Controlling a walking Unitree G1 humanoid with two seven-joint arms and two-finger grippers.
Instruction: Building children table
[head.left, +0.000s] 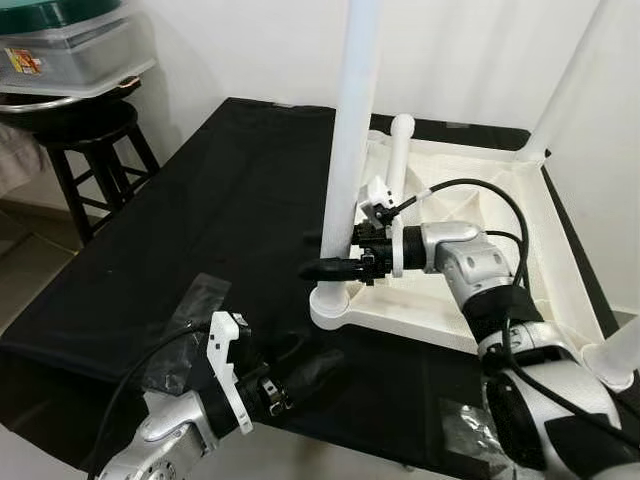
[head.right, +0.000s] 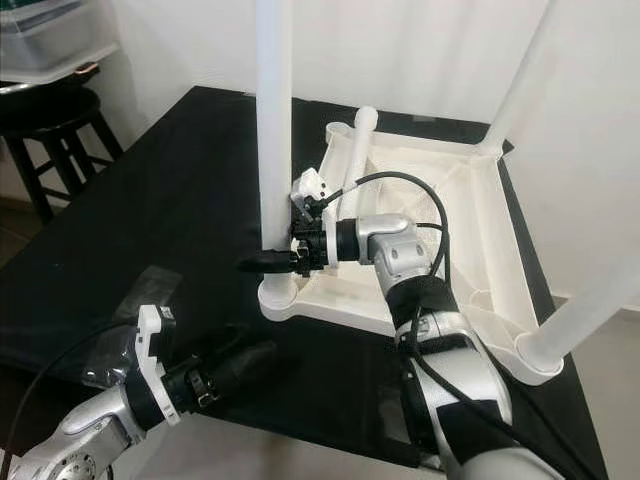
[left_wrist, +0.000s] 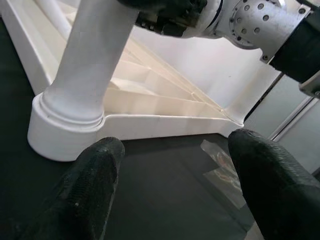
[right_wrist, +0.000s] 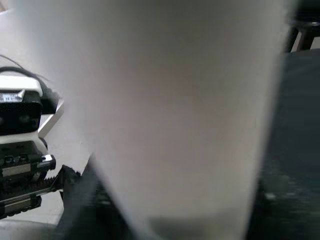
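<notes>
The little white table (head.left: 470, 250) lies upside down on the black bench (head.left: 200, 220). The right gripper (head.left: 335, 268) is pinching the near table leg (head.left: 350, 150), low down by its foot. The left gripper (head.left: 305, 375) is spread open, just above the bench near that corner.

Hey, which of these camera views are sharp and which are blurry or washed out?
Left eye view: mostly sharp, the white table leg bright against the black cloth. Left wrist view: the leg's base is clear, the left gripper fingers soft and close. Right wrist view: out of focus, the leg a pale blur right up against the lens, with the right gripper at it.
</notes>
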